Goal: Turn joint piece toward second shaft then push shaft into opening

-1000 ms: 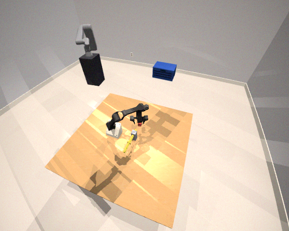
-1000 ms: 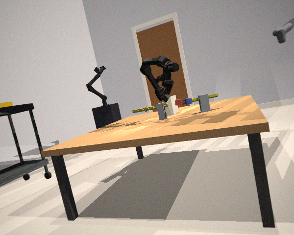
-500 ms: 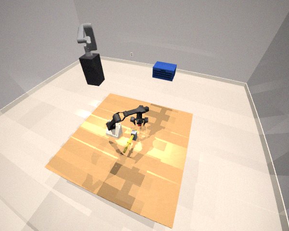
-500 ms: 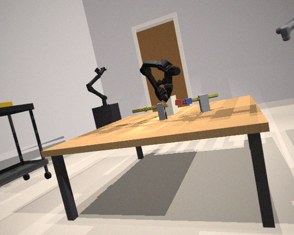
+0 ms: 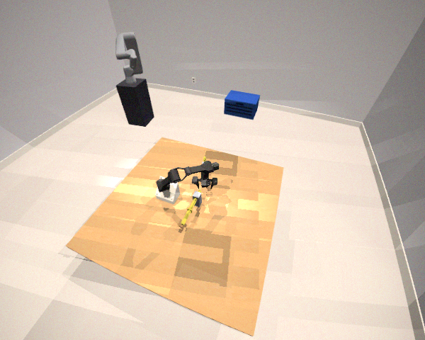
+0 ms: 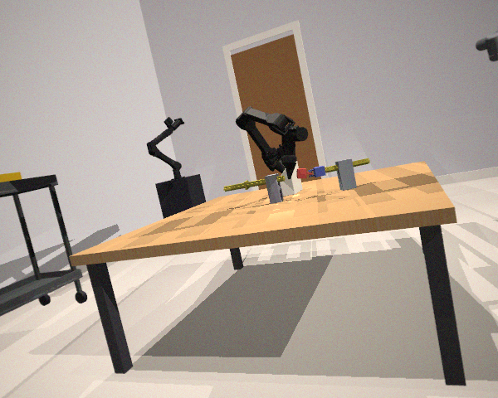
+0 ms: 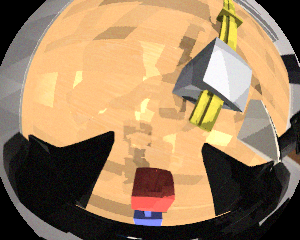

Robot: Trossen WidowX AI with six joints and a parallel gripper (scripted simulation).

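Claw (image 7: 157, 160) wide open, holding nothing, hanging over the table (image 6: 369, 214). Red joint piece (image 7: 153, 191) sits directly below, between the two fingers, not touched; blue part (image 7: 149, 218) joins it on the near side. Further out, ahead and to the right: grey block (image 7: 217, 76) with the yellow second shaft (image 7: 210, 103) through it.

No readable text, label, brand, number or sign shows in any view, whether on the things near the end effector (image 7: 157, 154) or on the surface (image 6: 369, 201) below it.
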